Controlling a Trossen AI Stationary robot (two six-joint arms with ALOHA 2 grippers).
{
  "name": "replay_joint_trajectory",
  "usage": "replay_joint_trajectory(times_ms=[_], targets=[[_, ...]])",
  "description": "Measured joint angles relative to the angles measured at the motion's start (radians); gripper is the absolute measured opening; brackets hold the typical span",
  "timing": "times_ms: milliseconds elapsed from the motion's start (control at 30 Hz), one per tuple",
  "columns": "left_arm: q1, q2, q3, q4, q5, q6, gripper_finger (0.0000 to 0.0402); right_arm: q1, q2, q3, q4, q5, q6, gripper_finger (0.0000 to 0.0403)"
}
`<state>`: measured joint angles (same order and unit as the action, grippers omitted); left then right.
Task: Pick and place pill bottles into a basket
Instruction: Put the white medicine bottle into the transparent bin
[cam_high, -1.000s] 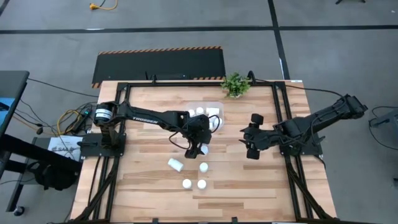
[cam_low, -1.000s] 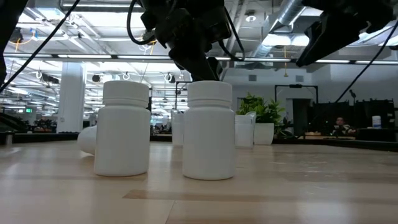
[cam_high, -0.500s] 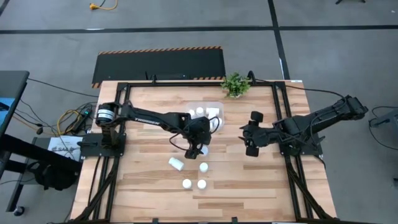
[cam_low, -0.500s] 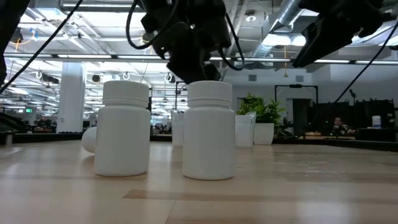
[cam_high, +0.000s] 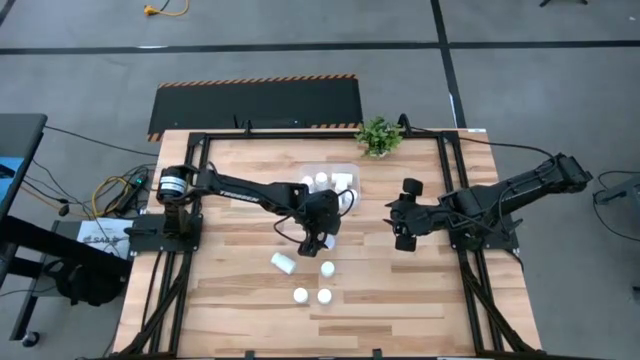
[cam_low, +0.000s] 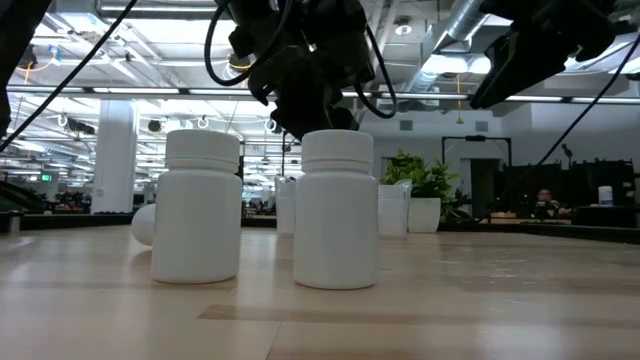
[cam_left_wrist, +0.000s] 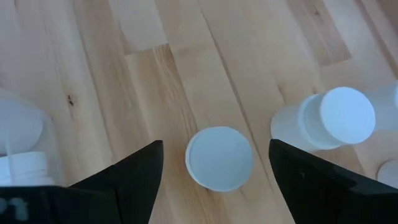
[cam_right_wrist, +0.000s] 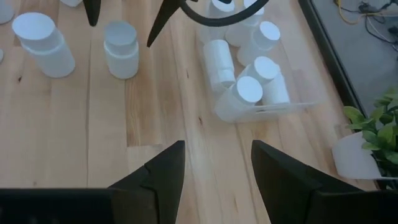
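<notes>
Wooden desk (cam_high: 230, 300) sitting on a grey floor, black frame around it, small potted plant (cam_high: 378, 136) at the far edge. Clear basket (cam_high: 349, 176) lying near the far middle of the desk, holding several white pill bottles (cam_right_wrist: 250, 91), some upright and some lying down; exact count is hard to tell. Five more pill bottles are sitting loose on the desk nearer the front: one lying on its side (cam_high: 282, 263), one upright under the left claw, one upright (cam_high: 327, 269) just in front of the left arm, and two upright (cam_high: 300, 295) (cam_high: 324, 296) side by side closest to the front edge.

Left claw (cam_high: 318, 243) is hovering over the loose upright bottle (cam_left_wrist: 219, 158), fingers spread wide on either side of it, not touching, holding nothing. Another upright bottle (cam_left_wrist: 323, 119) is showing just beside it in the left wrist view.

Right claw (cam_high: 404, 238) is waiting above the desk to the right of the basket, fingers partly apart, holding nothing.
</notes>
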<state>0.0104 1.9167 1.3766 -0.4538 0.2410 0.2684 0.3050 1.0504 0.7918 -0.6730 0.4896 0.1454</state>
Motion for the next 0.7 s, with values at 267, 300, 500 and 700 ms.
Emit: replay_joint_trajectory(times_ms=[267,300,500,700], targets=[[-0.021,0.0,0.0,0.0,-0.041,0.004,0.0279,0.0,0.0,0.0,0.0,0.01,-0.033,0.0172],[-0.021,0.0,0.0,0.0,-0.045,0.005,0.0279,0.0,0.0,0.0,0.0,0.01,-0.034,0.0171],[-0.022,0.029,-0.002,-0.007,-0.042,0.006,0.0279,0.0,0.0,0.0,0.0,0.01,-0.041,0.0172],[-0.023,0.048,0.002,0.034,-0.018,-0.003,0.0279,0.0,0.001,0.0,-0.013,0.01,-0.041,0.0168]])
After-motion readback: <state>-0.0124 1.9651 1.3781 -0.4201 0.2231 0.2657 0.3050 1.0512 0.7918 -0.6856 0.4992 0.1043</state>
